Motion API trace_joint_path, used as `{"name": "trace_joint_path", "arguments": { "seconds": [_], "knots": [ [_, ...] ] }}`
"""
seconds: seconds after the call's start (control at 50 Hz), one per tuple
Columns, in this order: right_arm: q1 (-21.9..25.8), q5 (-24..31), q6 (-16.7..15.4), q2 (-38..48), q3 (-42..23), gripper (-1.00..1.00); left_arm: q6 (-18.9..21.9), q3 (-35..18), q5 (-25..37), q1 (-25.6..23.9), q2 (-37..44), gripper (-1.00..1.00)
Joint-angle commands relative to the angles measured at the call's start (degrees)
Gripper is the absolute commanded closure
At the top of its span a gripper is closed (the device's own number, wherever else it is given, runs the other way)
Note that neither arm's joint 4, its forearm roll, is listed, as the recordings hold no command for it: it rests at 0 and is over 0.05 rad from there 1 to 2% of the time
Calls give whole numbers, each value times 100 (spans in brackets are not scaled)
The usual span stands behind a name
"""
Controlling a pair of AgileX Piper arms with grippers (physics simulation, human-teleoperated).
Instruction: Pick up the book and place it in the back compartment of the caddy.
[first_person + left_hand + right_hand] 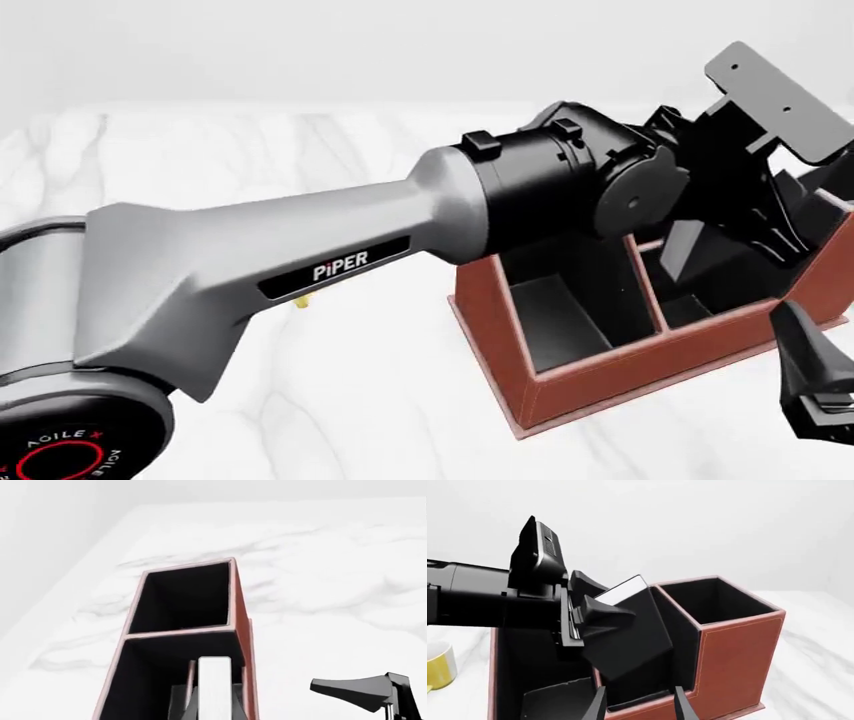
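My left gripper (pixel 608 613) is shut on the black book (pixel 627 640) and holds it tilted, its lower end down inside the caddy's (pixel 734 655) short cell with the low rim (pixel 637 706). In the left wrist view the book's white page edge (pixel 215 685) stands between the fingers over that cell (pixel 157 675). The twin cell with the same low rim is beside it. My right gripper (pixel 640 709) is open and empty, just outside the low rim; it also shows in the front view (pixel 817 385).
A yellow mug (pixel 439 670) stands on the white marble table (pixel 334 400) beside the caddy. The left arm (pixel 334 260) crosses the front view and hides much of the caddy (pixel 587 375). A long cell (pixel 527 655) lies behind the left gripper.
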Motion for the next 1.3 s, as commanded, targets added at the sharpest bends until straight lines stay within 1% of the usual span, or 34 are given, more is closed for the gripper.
{"name": "trace_joint_path", "arguments": {
  "seconds": [0.02,0.32,0.4,0.46,0.52,0.82,0.92,0.98,1.0,1.04,1.08,1.12,1.3],
  "knots": [
    [1,-46,12,59,-10,-100,32,87,-243,-10,109,100],
    [-4,-71,28,92,-11,-100,-16,-10,-285,24,328,100],
    [-5,-117,31,136,-5,-100,-19,80,-338,-9,369,100],
    [-5,-117,31,136,-5,-100,-14,48,-344,15,410,100],
    [-2,18,34,-24,23,-100,-13,66,-363,19,435,100],
    [-6,52,41,-51,21,-100,-18,160,-466,47,597,100],
    [-2,42,42,-42,21,-100,-4,14,-423,144,704,100],
    [-3,41,41,-42,21,-100,83,-151,-396,259,793,100],
    [-3,23,43,-22,21,-100,81,-155,-397,267,800,-100],
    [-1,21,41,-23,21,-100,29,-300,-346,340,881,-100],
    [-5,3,43,-4,22,-100,0,-315,-325,339,885,-100],
    [-4,4,41,-5,22,-100,-7,-251,-359,316,840,-100],
    [-4,-5,36,1,22,-100,-66,-269,-376,361,830,-100]
  ]
}}
